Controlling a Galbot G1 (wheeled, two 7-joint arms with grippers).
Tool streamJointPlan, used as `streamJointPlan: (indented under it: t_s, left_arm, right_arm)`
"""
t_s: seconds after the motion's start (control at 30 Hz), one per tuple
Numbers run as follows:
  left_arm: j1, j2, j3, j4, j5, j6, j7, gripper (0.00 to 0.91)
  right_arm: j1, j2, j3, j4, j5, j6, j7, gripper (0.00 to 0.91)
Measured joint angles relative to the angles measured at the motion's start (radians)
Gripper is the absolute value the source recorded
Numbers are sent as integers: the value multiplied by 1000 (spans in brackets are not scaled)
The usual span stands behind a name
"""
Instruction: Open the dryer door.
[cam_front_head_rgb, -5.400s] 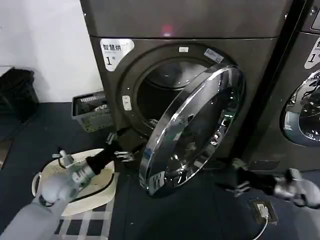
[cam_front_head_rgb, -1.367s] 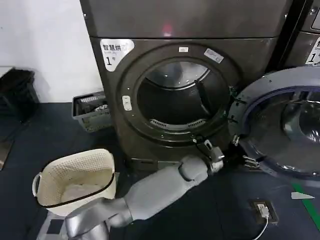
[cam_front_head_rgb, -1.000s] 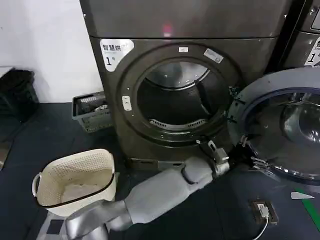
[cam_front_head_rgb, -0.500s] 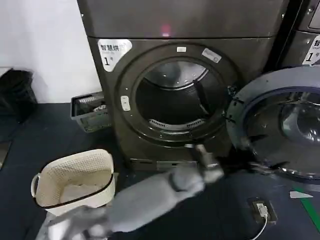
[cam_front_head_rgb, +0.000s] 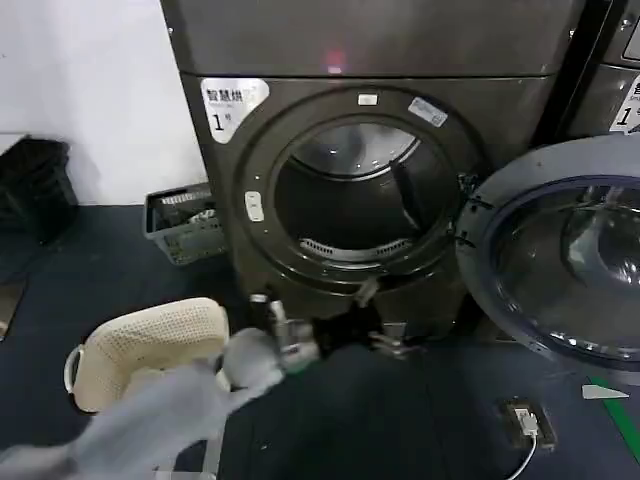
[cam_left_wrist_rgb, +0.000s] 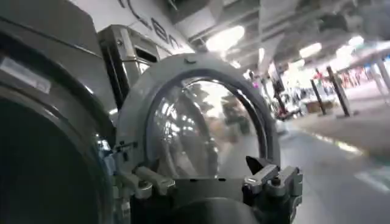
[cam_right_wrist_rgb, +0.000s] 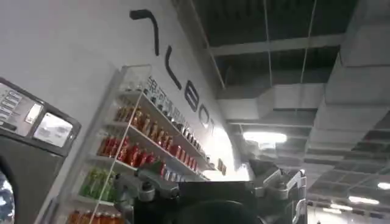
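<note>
Below the round drum opening of the dryer (cam_front_head_rgb: 370, 200), my left pincer (cam_front_head_rgb: 375, 318) hangs low in front of the machine's bottom panel. Its fingers (cam_front_head_rgb: 367, 291) are spread apart and they hold nothing. My left arm reaches to it from the side of the dryer where the cream laundry basket (cam_front_head_rgb: 140, 345) stands on the dark floor.

On the other side of the dryer from that basket, the dryer door (cam_front_head_rgb: 555, 255) stands fully open. It hangs on its hinge at the edge of the drum opening and its grey inner face, with the tinted glass in the middle, is turned toward me. The door is apart from my left pincer, a little higher than it. From the left wrist camera I see the same door (cam_left_wrist_rgb: 201, 131) upright beyond my two open fingertips (cam_left_wrist_rgb: 268, 176), and the dark front of the dryer (cam_left_wrist_rgb: 42, 122) beside it.

On the dryer's front, above the drum opening and toward the basket side, is a white sticker (cam_front_head_rgb: 232, 104) with a "1" and Chinese characters. A small grey crate (cam_front_head_rgb: 183, 220) stands against the white wall, just beside the dryer.

My right pincer (cam_right_wrist_rgb: 213, 185) points up at a ceiling and shelves of bottles; its fingers are apart and empty.
</note>
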Motion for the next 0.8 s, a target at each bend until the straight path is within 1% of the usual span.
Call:
streamJointPlan:
  t_s: [0.17,0.27,0.4,0.47,0.53,0.63,0.8]
  left_arm:
    - [50,167,-60,-55,64,-12,123,907]
    - [100,255,-126,-65,129,-23,201,907]
    - [179,347,-225,-62,226,13,275,907]
    - [223,387,-285,-60,246,44,305,907]
    - [258,420,-336,-55,260,72,315,907]
    - [310,466,-408,-24,274,140,302,907]
    - [359,521,-479,22,272,237,292,907]
  right_arm:
    - [14,-4,0,1,-30,7,-5,907]
    - [24,-9,-3,1,-38,11,-10,907]
    - [34,-16,-3,-1,-42,11,-10,907]
    - [37,-16,-6,0,-49,11,-14,907]
    - [43,-16,-11,2,-53,12,-16,907]
    - [49,-16,-16,2,-56,14,-16,907]
    - [49,-20,-8,1,-62,16,-18,907]
